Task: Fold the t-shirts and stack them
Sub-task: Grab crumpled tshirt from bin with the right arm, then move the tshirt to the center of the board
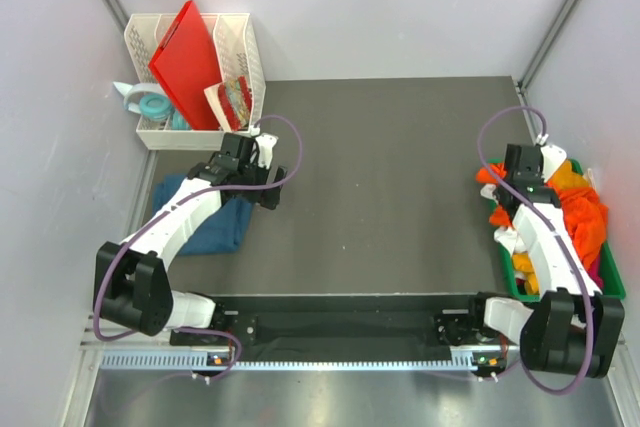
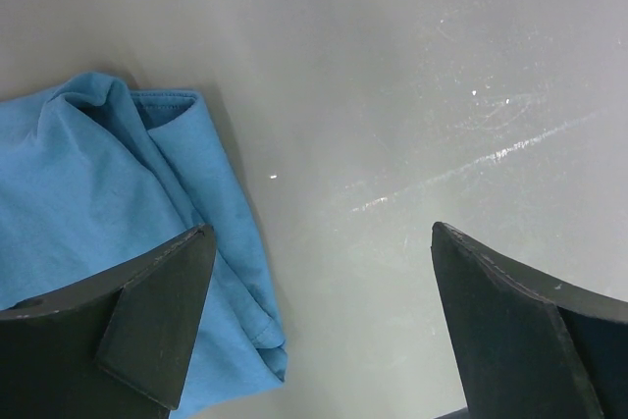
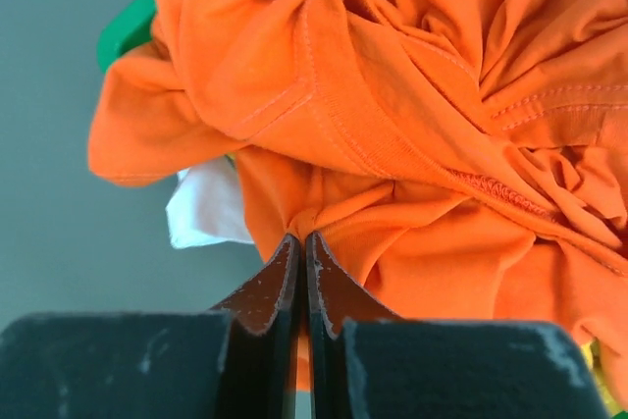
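Observation:
A dark teal-blue t-shirt (image 1: 212, 223) lies folded on the table at the left; in the left wrist view (image 2: 108, 213) it fills the left side. My left gripper (image 1: 268, 187) (image 2: 319, 316) is open and empty just right of that shirt's edge. A bright orange t-shirt (image 1: 572, 199) spills from the green bin (image 1: 612, 282) at the right. My right gripper (image 1: 497, 187) (image 3: 302, 242) is shut on a pinch of the orange t-shirt (image 3: 392, 125). A white cloth (image 3: 206, 208) peeks out under it. Yellow (image 1: 528, 277) and pink cloth show in the bin.
A white basket (image 1: 240, 42) at the back left holds a stiff red board (image 1: 188, 57), tape rolls and small items. Grey walls enclose the dark table (image 1: 390, 177). The arm bases stand at the near edge.

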{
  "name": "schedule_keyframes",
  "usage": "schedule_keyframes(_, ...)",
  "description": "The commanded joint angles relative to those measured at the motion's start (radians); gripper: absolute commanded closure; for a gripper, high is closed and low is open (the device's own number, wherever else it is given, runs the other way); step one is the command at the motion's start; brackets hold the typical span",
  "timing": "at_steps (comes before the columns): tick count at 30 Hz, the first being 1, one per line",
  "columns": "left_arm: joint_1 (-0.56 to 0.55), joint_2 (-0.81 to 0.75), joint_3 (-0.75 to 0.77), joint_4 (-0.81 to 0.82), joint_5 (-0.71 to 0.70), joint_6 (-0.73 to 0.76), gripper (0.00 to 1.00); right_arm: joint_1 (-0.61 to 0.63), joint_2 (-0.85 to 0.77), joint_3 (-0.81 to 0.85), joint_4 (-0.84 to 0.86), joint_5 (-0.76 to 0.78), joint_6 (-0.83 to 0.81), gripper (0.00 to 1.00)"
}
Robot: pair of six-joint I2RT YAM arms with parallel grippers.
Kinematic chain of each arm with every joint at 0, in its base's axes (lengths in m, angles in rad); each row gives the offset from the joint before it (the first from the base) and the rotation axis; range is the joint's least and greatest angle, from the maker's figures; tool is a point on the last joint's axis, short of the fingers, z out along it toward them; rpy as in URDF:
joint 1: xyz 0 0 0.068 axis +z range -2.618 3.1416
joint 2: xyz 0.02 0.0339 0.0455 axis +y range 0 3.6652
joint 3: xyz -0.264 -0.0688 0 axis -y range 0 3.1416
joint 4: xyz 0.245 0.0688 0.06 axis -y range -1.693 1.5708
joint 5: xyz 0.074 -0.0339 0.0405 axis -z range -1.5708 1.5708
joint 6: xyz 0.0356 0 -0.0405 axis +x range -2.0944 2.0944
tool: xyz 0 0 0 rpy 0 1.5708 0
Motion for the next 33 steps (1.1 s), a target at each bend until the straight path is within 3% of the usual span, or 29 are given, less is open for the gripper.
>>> schedule_keyframes(1, 0.003, -0.018, 0.013, 0.040, 0.003, -0.008, 0.05, 0.096, -0.120, 0.118, 0.061, 0.040, -0.033, 1.00)
schedule_keyframes(5, 0.003, -0.004, 0.041, 0.031, 0.012, -0.016, 0.05, 0.378, -0.090, 0.383, 0.046, 0.083, -0.064, 1.00)
schedule_keyframes(10, 0.003, -0.004, 0.059, 0.016, 0.016, -0.023, 0.05, 0.657, 0.093, 0.702, 0.010, 0.028, -0.101, 1.00)
schedule_keyframes(19, 0.001, -0.058, 0.042, 0.016, -0.018, -0.016, 0.05, 1.021, 0.374, 0.893, 0.058, -0.065, -0.131, 1.00)
schedule_keyframes(28, 0.001, -0.104, 0.025, 0.043, -0.168, -0.046, 0.04, 1.122, 0.538, 0.741, 0.180, -0.159, -0.013, 1.00)
schedule_keyframes(33, 0.003, -0.112, 0.024, 0.069, -0.227, -0.052, 0.04, 1.125, 0.564, 0.749, 0.181, -0.159, -0.006, 1.00)
